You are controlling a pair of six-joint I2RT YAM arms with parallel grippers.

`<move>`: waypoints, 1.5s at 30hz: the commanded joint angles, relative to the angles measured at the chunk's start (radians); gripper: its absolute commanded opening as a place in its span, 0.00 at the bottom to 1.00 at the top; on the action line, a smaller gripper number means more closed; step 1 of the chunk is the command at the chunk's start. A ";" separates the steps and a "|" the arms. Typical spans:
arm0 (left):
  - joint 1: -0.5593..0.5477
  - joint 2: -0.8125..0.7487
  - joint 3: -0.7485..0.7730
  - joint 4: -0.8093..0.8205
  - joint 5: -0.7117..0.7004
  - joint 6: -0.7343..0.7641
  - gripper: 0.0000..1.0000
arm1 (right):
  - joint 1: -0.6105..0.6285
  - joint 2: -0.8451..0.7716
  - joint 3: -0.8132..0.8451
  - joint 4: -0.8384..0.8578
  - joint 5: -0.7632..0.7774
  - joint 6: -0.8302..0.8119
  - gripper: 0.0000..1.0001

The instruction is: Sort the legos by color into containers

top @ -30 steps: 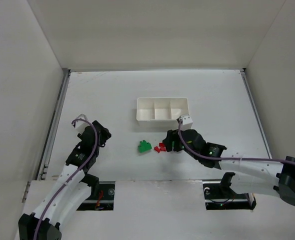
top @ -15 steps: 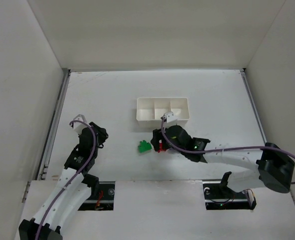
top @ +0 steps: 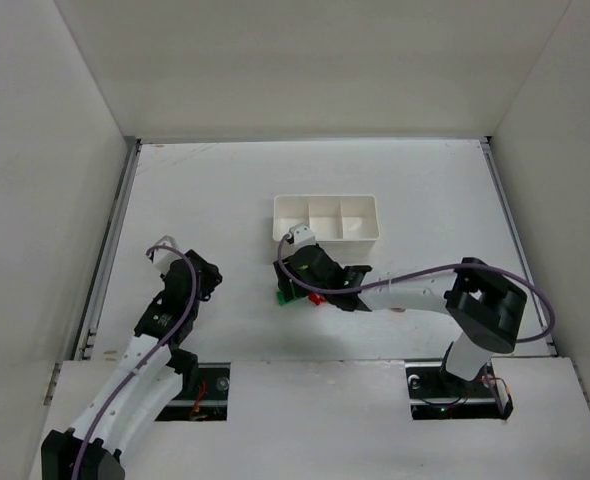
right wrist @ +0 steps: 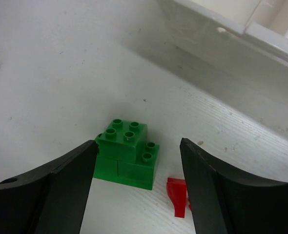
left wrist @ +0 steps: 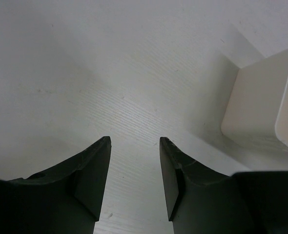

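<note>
A stack of green legos (right wrist: 127,151) sits on the table between the open jaws of my right gripper (right wrist: 136,165); it also shows in the top view (top: 288,297). A red lego (right wrist: 178,195) lies just right of the green stack, by the right finger, and peeks out in the top view (top: 317,298). The white three-compartment tray (top: 326,218) stands just beyond; its wall shows in the right wrist view (right wrist: 222,46). My left gripper (left wrist: 134,161) is open and empty at the left (top: 197,275). No purple lego shows.
The tray's end wall (left wrist: 261,107) shows at the right of the left wrist view. White walls enclose the table on three sides, with a metal rail (top: 110,240) along the left edge.
My right gripper has swept left, from over the red legos to astride the green stack. The left arm has shifted only slightly.
</note>
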 commanded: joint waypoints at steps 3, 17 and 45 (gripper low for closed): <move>-0.001 0.009 -0.029 0.052 0.004 -0.007 0.42 | 0.028 0.034 0.077 0.010 -0.015 -0.017 0.73; -0.015 0.009 -0.031 0.062 0.011 -0.019 0.43 | 0.034 0.083 0.088 0.012 0.012 0.009 0.39; -0.588 0.090 -0.094 0.841 -0.117 0.366 0.60 | -0.222 -0.124 0.217 -0.028 -0.304 0.566 0.33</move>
